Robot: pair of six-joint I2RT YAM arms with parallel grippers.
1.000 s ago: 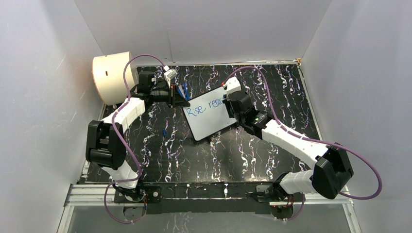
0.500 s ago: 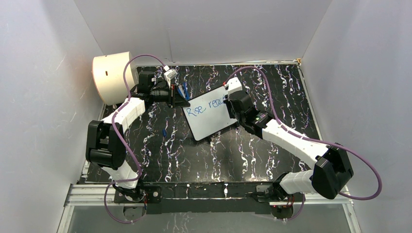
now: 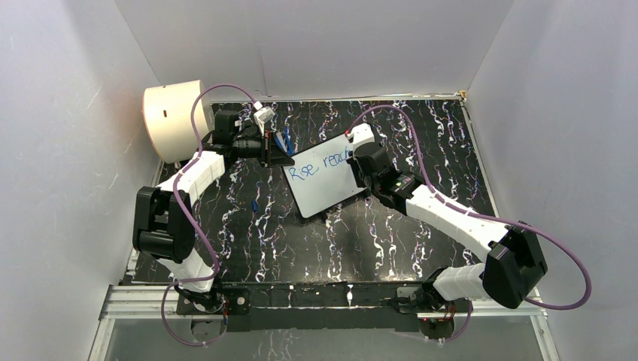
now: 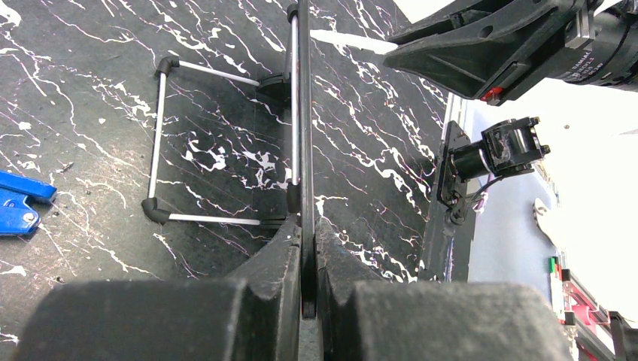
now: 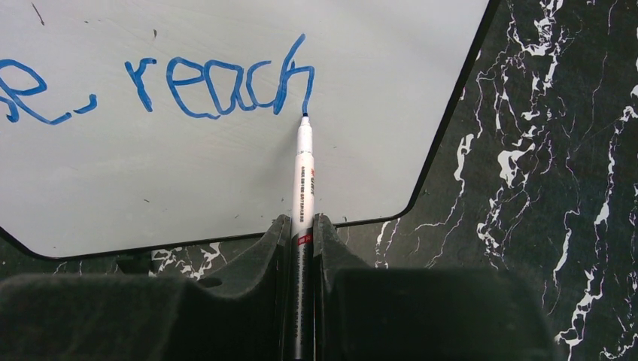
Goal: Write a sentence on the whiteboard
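The whiteboard stands tilted in mid-table. Blue lettering on it reads "Rise reach" on one line. My left gripper is shut on the board's left edge; the left wrist view shows the board edge-on between the fingers. My right gripper is shut on a white marker pen. The pen's tip touches the board at the foot of the "h" in "reach".
A cream drum stands at the back left beside the left arm. A wire stand props the board from behind. A blue piece lies on the black marbled table. White walls enclose three sides.
My right gripper has moved a little to the right along the board with the pen, and the word "reach" has grown longer. The left arm and board have not moved.
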